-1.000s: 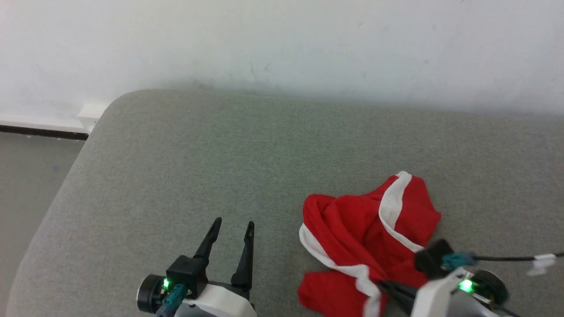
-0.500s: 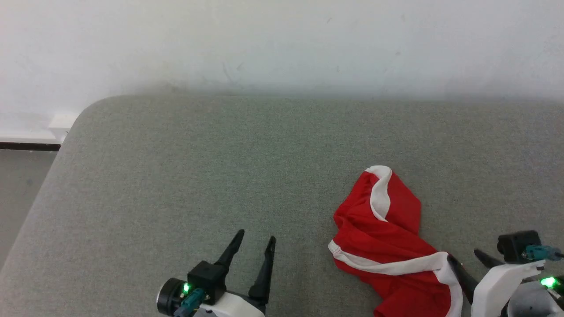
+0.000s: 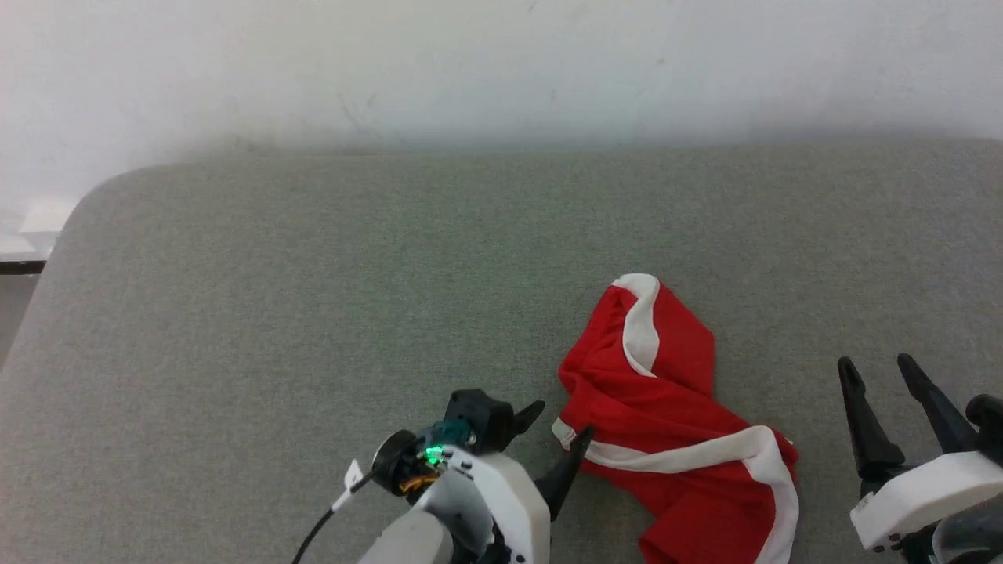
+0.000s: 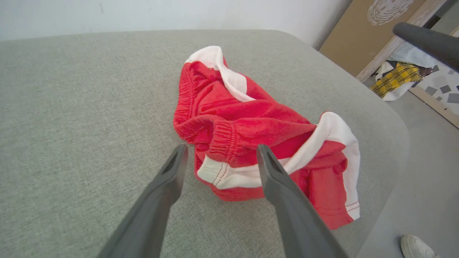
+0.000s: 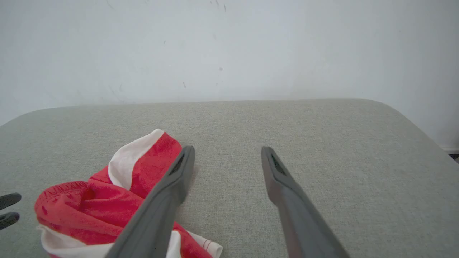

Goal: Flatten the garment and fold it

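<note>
We see the shorts [image 3: 666, 407] lying crumpled on the grey surface [image 3: 313, 298], near its front edge. Our left gripper [image 3: 561, 419] is at their left edge, jaws wide open, gripping nothing. Our right gripper [image 3: 874, 362] stands near on the right, jaws wide open, empty.

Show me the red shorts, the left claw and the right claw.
red shorts [image 3: 666, 407]: head view, middle red fabric.
left claw [image 4: 221, 147]: left wrist view, between its fingertips.
right claw [image 5: 227, 148]: right wrist view, between its fingertips.
</note>
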### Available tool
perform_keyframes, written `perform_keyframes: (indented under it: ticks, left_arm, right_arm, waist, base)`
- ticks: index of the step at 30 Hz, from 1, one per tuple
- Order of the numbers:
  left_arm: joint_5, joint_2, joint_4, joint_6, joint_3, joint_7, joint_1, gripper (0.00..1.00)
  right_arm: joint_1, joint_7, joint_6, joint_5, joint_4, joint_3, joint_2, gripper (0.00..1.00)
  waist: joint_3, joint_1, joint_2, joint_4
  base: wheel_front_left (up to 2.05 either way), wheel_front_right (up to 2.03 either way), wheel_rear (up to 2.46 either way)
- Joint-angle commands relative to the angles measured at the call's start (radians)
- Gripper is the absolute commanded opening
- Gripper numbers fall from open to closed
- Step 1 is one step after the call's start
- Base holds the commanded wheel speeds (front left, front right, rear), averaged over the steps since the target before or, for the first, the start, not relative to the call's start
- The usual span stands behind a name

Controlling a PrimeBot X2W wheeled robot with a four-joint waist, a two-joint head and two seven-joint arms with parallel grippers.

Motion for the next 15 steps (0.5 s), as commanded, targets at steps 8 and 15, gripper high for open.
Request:
perform_keyframes:
  ticks: [8, 15]
  left_arm:
    - [-0.075, 0.029, 0.097, -0.007, -0.059, 0.127, -0.153, 1.00]
    - [-0.119, 0.076, 0.098, 0.019, 0.011, -0.009, -0.228, 0.00]
  right_arm:
    - [-0.037, -0.038, -0.001, -0.018, 0.029, 0.007, 0.036, 1.00]
    - [-0.041, -0.045, -0.001, -0.025, 0.054, 0.001, 0.034, 1.00]
  waist:
    - [0.100, 0.0000, -0.0001, -0.095]
    - [0.104, 0.0000, -0.0001, -0.076]
  base:
    - [0.00, 0.00, 0.00]
    - [0.00, 0.00, 0.00]
